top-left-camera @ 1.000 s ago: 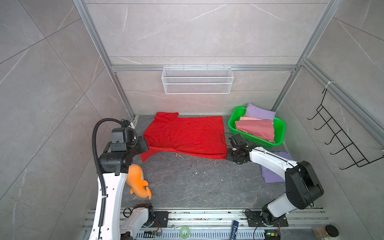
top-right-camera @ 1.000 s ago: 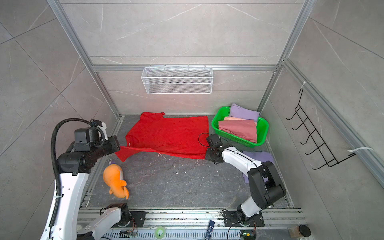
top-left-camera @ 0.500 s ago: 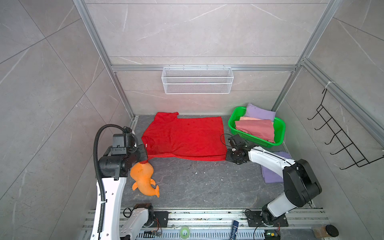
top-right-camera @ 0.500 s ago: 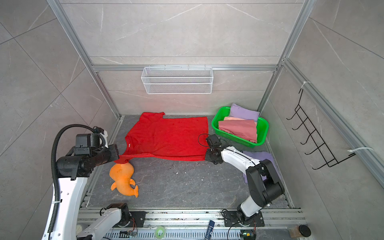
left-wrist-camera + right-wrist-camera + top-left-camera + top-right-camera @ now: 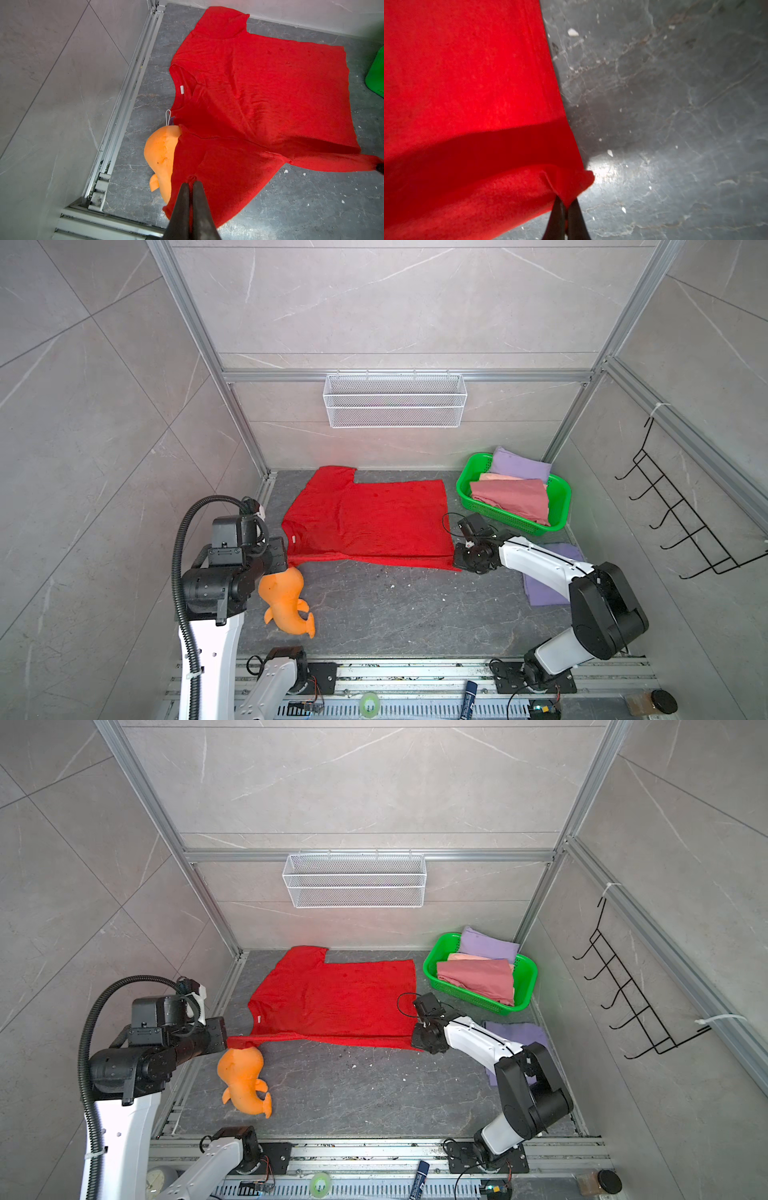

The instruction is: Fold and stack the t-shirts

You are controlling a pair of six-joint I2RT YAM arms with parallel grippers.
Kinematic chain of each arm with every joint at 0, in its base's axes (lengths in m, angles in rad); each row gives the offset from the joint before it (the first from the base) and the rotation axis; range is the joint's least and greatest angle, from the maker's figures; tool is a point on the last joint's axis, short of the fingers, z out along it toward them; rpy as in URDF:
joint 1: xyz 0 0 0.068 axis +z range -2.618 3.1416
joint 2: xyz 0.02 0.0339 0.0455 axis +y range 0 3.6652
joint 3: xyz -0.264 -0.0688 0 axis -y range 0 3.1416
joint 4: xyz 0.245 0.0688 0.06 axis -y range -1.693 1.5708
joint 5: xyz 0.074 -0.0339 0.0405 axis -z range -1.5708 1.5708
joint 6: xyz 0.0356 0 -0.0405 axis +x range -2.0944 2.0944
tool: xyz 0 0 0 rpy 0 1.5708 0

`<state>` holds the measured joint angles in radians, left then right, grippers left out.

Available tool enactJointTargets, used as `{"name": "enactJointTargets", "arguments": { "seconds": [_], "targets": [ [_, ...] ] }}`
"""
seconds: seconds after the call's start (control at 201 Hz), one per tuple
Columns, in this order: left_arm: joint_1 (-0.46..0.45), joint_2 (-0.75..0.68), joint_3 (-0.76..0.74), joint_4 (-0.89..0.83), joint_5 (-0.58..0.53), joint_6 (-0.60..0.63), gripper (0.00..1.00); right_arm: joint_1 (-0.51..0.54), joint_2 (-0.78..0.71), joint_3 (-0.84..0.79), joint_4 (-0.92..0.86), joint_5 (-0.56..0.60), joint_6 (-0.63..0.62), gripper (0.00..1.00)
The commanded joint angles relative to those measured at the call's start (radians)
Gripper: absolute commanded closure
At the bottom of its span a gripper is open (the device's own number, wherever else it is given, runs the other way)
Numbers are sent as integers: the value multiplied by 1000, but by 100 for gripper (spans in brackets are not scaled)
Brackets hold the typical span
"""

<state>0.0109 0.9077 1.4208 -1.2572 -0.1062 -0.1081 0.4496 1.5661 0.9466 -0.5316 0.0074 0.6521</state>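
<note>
The red t-shirt (image 5: 365, 518) is being held along its near edge.
Left pincer (image 5: 190, 184) is clenching its sleeve over the orange plush toy (image 5: 161, 153); right pincer (image 5: 566, 204) is pinching its hem corner.

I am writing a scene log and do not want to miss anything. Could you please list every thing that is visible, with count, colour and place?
red t-shirt: 1, bright red, spread on the grey floor, centre
lavender shirt: 1, lavender, in the basket, at the back
peach shirt: 1, pale peach, in the basket
dusty rose shirt: 1, dusty rose, in the basket, on top
folded lavender shirt: 1, lavender, on the floor under the right arm
green basket: 1, green, back right
plush toy: 1, orange, front left
wire basket: 1, white, back wall
hook rack: 1, black, right wall
left end effector: 1, dark, shut on the red t-shirt's near left edge
right end effector: 1, dark, shut on its near right corner
</note>
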Motion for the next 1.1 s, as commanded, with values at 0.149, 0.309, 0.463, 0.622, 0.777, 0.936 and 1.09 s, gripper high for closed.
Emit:
{"name": "enactJointTargets", "arguments": {
  "seconds": [0.149, 0.309, 0.463, 0.622, 0.777, 0.936, 1.09],
  "targets": [
    [0, -1, 32, -172, 55, -17, 50, -2, -28, -2, -83, 40, -8, 79],
    [0, -3, 110, -3, 90, -18, 34, -1, -83, 147, -113, 91, -31, 55],
    [0, 88, 83, 228, 155, -35, 29, -2, -50, 308, -79, 106, -28, 53],
    [0, 306, 33, 466, 245, -98, 28, -2, 94, 459, 36, 89, -15, 52],
    [0, 566, 91, 628, 278, -216, 28, -2, 289, 603, 105, 52, 28, 52],
    [-2, 751, 107, 757, 352, -384, 30, 12, 377, 657, -30, 71, 84, 53],
    [-21, 895, 97, 795, 392, -467, 32, 14, 325, 489, -21, 62, 179, 53]
  ]
}}
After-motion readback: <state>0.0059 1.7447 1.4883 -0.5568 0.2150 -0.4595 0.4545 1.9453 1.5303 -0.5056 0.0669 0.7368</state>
